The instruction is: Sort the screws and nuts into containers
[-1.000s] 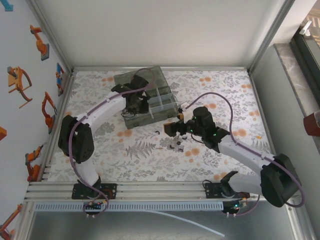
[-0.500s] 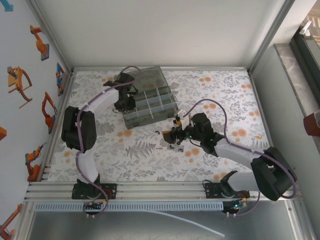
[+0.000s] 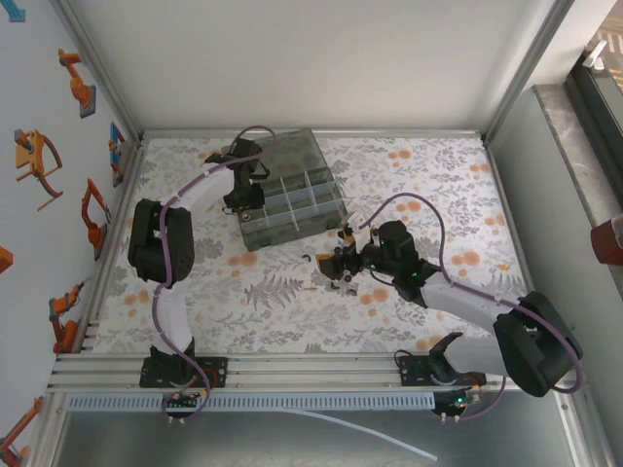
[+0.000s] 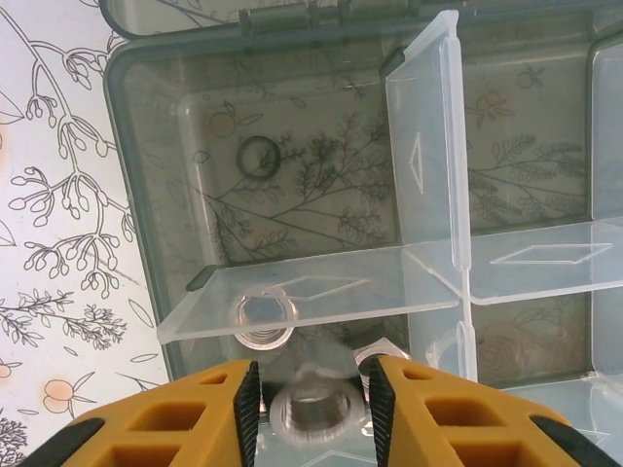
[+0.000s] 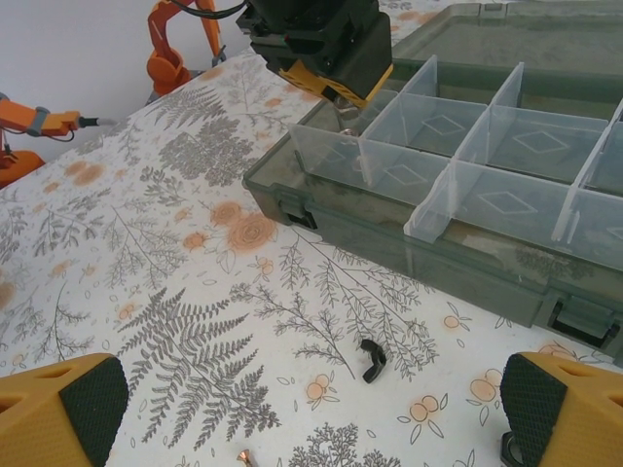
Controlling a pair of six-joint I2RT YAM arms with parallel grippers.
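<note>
Ok, right gripper [image 3: 337, 263] wide open, held over loose screws and nuts [image 3: 329, 284] on the surface, at 5 o'clock of the organiser box [image 5: 389, 233]. Farther, left gripper [image 4: 313, 389] over the box's 9 o'clock end compartment, jaws partly apart; silver nut [image 4: 310, 413] blurred in the gap, other nuts [image 4: 263, 321] below. Black ring [image 4: 259, 156] in the next compartment.

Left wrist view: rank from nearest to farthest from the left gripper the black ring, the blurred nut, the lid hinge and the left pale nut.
1. Blurred nut, between the jaws of the left gripper.
2. Left pale nut, just ahead, slightly left.
3. Black ring, farther back, left of centre.
4. Lid hinge, at the top edge.
</note>
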